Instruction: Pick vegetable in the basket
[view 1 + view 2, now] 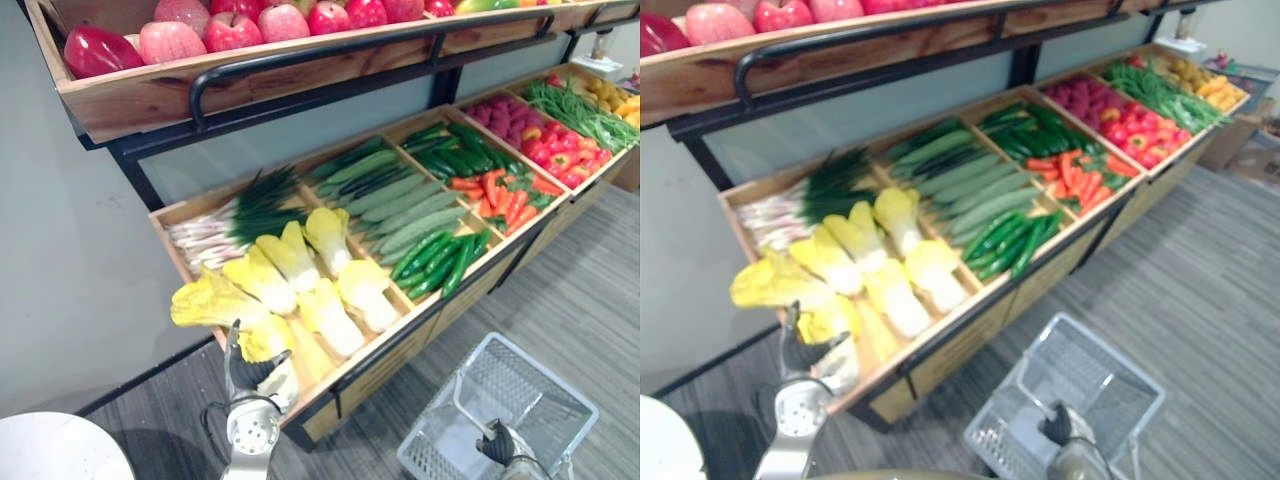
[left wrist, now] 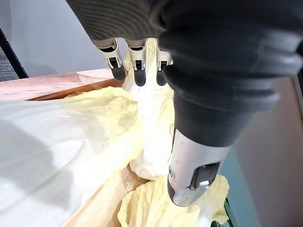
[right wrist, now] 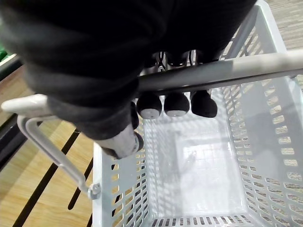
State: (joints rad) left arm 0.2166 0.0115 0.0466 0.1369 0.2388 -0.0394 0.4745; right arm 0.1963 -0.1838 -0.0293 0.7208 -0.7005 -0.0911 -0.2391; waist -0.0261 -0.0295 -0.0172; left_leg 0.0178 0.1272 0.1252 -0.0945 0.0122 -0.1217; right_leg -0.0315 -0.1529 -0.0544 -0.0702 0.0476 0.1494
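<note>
Left robot hand (image 2: 213, 85) above pale yellow cabbages, dark ribbed cover in near foreground. Fingers (image 2: 139, 71) straight, side by side, dark tips pointing at middle cabbage (image 2: 151, 127); contact cannot be told. Thumb (image 2: 189, 170) apart from fingers, extended, tip over lower cabbage (image 2: 156, 213). Nothing gripped. Large cabbage (image 2: 61, 151) lies beside middle cabbage, leaves crinkled, whitish. Wooden crate rim (image 2: 47, 84) behind large cabbage; wooden slat (image 2: 97, 205) between large and lower cabbage. Grey wall (image 2: 52, 38) beyond crate.
</note>
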